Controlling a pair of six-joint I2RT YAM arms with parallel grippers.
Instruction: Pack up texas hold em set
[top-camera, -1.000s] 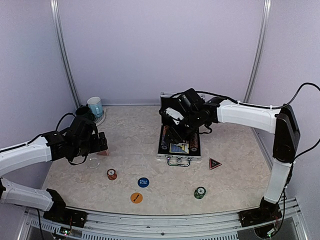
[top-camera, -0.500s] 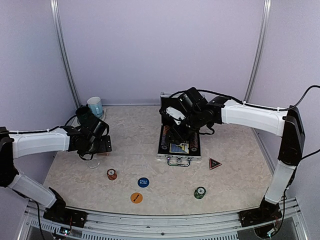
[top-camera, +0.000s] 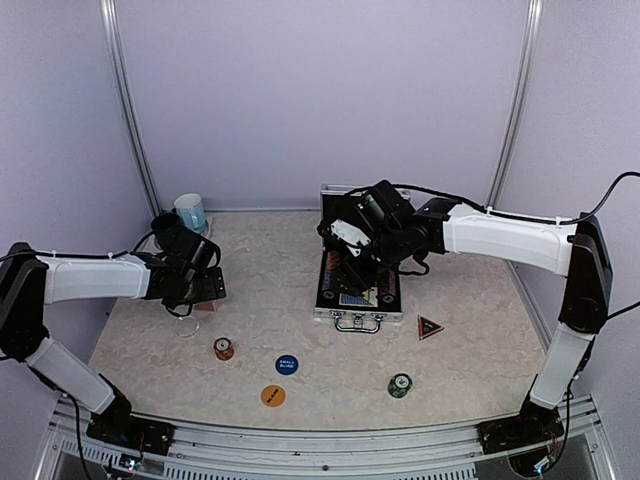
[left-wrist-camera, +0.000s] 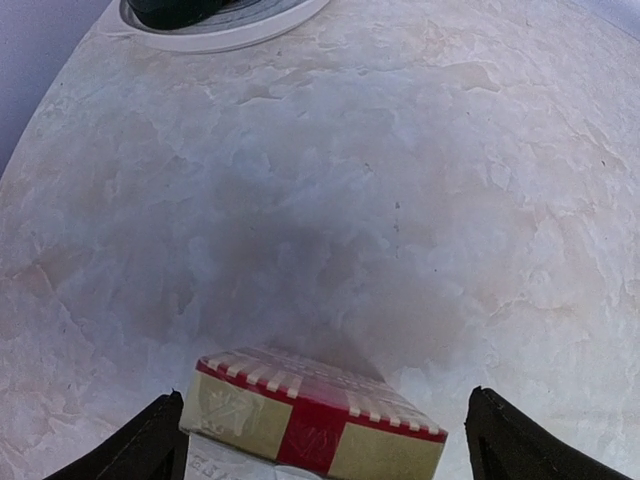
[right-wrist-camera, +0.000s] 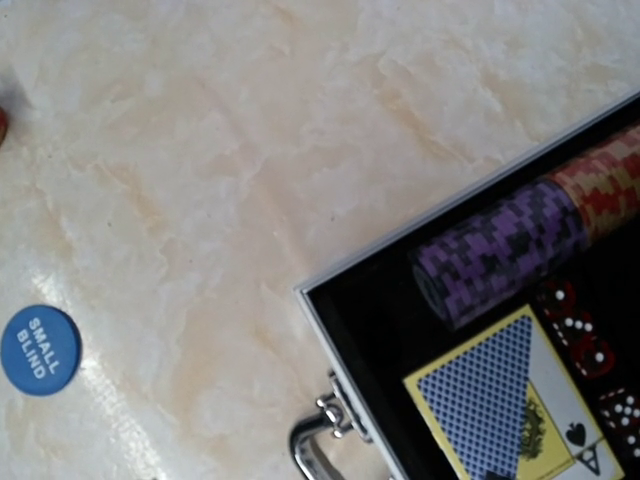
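Over on the left side of the bench (top-camera: 300, 270), the left arm has swung in from low at the edge and now reaches across toward the mugs (top-camera: 185, 215). Its pincer (left-wrist-camera: 325, 440) has come down around the red deck (left-wrist-camera: 300, 415). The jaws stand wide, one finger on each side of the deck, and they have eased in only a touch. From its own camera, the deck stands upright on the bench between the fingers, not yet squeezed or lifted. To my eye that means the grab is about to happen, and the deck then needs carrying over to the case (top-camera: 330, 312).

At the case, the right pincer (top-camera: 348, 258) has barely shifted and hangs above the open tray. It is partly open, and nothing is in it. Its camera shows purple chips (right-wrist-camera: 500, 262), a blue-backed deck (right-wrist-camera: 490, 395) and dice (right-wrist-camera: 585, 345) already sitting inside.

Still loose on the bench are the red chips (top-camera: 223, 348), green chips (top-camera: 400, 384), blue button (top-camera: 287, 365), orange button (top-camera: 272, 396) and triangle marker (top-camera: 430, 327), all well apart from the case. I'd say packing is well short of half done.
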